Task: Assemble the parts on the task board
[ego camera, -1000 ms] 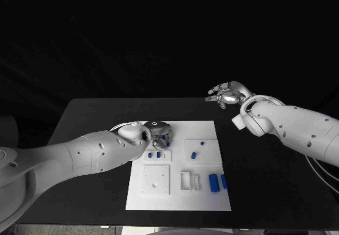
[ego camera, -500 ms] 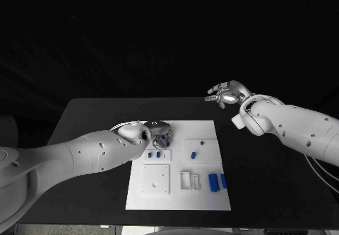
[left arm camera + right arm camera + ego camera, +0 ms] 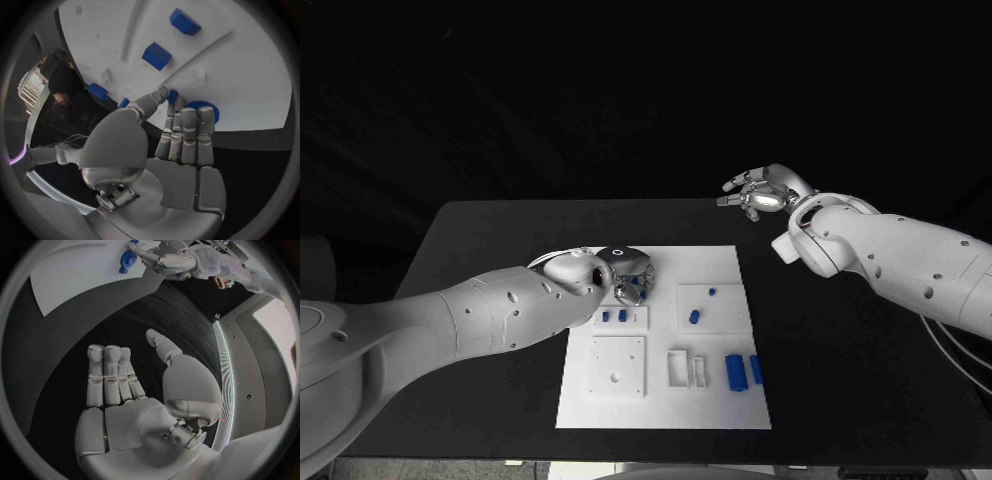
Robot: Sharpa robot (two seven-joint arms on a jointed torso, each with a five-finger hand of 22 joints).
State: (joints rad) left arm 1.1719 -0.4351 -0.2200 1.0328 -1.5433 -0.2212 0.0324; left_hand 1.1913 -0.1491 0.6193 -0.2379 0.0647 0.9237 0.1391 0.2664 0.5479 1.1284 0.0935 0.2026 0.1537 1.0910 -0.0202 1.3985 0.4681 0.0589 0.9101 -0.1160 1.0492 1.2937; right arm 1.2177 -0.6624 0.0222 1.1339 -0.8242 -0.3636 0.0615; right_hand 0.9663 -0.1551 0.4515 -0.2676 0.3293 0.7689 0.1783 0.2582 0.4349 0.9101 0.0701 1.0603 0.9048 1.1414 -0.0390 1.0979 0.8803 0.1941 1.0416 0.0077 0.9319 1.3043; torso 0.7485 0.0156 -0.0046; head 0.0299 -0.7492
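Observation:
The white task board lies in the middle of the black table. My left hand hovers over the board's far left part and has its thumb and fingertips partly open at a blue round toothed part; the same part shows in the right wrist view. Small blue pieces stand in the board's raised blocks, and two longer blue pieces lie near its front right. My right hand is raised beyond the table's far edge with fingers spread, holding nothing.
Two blue blocks stand on the board just past my left fingertips. A white square plate with holes and a white bracket sit on the board's front half. Black table surrounds the board.
My left hand has shifted very slightly over the board with its fingers still partly open at the round part. The right hand has not moved.

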